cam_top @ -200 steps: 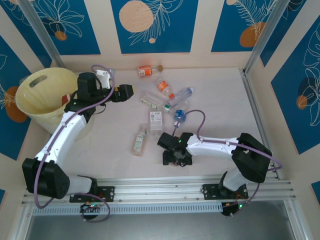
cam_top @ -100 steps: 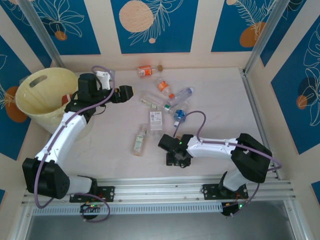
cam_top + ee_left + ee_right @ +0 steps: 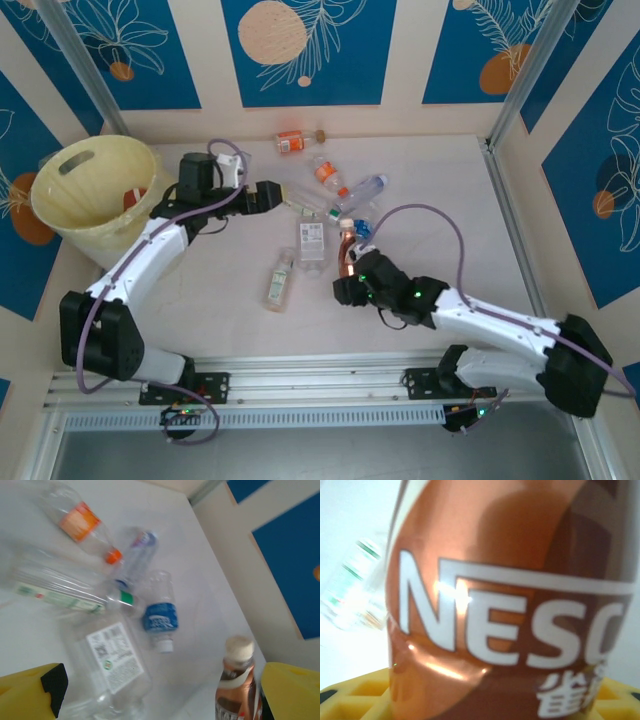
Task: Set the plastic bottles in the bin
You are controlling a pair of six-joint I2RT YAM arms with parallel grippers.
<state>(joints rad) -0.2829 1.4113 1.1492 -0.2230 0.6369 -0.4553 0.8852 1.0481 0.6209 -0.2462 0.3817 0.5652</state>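
Right gripper [image 3: 350, 272] seems clenched low on the brown bottle [image 3: 346, 248], which could tilt and slip out when carried; left gripper [image 3: 272, 194] gapes wide

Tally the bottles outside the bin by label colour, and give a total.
Orange-label bottles: 2
Blue-label bottles: 2
White or green-label bottles: 3
Brown-label bottle: 1
Total: 8
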